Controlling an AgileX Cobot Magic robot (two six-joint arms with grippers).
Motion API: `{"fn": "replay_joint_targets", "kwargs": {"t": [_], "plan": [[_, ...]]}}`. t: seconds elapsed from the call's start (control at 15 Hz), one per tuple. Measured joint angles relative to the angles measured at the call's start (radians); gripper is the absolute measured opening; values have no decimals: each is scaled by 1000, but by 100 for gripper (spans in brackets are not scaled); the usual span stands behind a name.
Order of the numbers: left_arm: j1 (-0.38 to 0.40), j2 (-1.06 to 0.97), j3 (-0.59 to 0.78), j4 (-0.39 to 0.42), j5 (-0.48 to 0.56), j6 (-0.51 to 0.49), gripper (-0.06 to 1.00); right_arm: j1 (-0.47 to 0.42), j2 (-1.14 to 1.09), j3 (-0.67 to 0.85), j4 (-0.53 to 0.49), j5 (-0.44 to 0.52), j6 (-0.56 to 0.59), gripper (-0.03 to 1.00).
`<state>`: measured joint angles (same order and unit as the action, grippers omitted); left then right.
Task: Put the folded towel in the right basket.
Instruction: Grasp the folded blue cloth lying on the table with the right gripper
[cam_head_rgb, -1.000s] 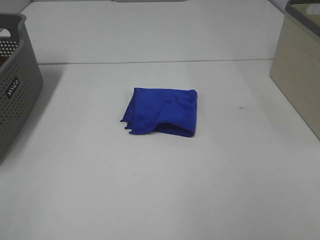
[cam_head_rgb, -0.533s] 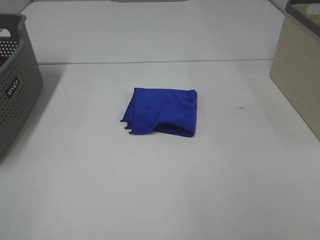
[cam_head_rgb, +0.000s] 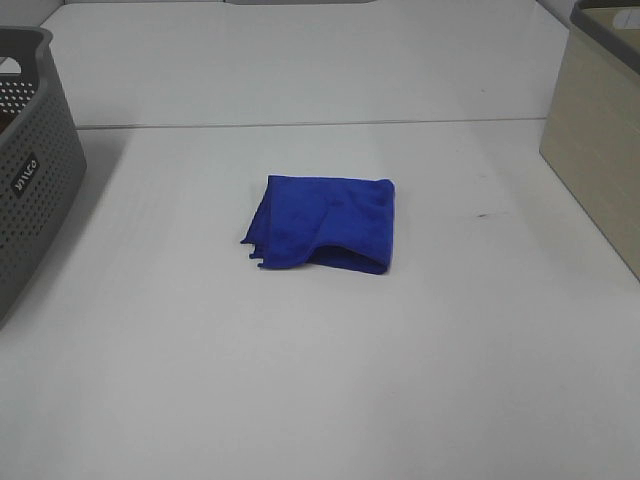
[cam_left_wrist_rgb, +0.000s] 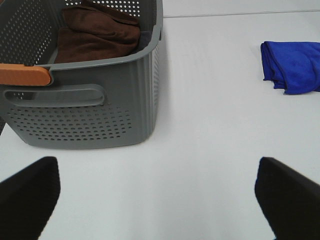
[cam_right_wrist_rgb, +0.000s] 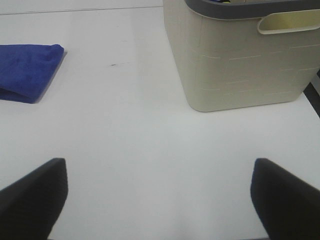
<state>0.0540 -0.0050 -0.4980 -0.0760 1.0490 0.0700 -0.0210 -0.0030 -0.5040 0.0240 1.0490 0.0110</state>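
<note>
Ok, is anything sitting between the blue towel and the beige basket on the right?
Nothing visible. Only bare white table lies between the folded blue towel and the beige basket, apart from a small dark mark on the surface.

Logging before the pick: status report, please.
Left gripper, right gripper: jaws open, empty. Blue towel folded, mid-table, untouched. Right basket unobstructed.

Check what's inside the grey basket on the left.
A brown cloth lies bunched inside the grey basket, seen from the left wrist view. The basket floor and anything under the cloth are covered by it and the near wall.
</note>
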Motion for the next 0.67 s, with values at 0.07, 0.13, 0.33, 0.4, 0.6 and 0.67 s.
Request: {"fn": "replay_joint_targets", "kwargs": {"t": [0.07, 0.13, 0.33, 0.4, 0.6, 0.67], "plan": [[0, 0, 0, 0, 0, 0, 99, 0, 0, 0, 0, 0, 0, 94], [0, 0, 0, 0, 0, 0, 99, 0, 0, 0, 0, 0, 0, 94], [0, 0, 0, 1, 0, 0, 99, 0, 0, 0, 0, 0, 0, 94], [0, 0, 0, 3, 0, 1, 99, 0, 0, 0, 0, 0, 0, 94], [0, 0, 0, 3, 0, 3, 99, 0, 0, 0, 0, 0, 0, 94], [0, 0, 0, 4, 0, 3, 99, 0, 0, 0, 0, 0, 0, 94]]}}
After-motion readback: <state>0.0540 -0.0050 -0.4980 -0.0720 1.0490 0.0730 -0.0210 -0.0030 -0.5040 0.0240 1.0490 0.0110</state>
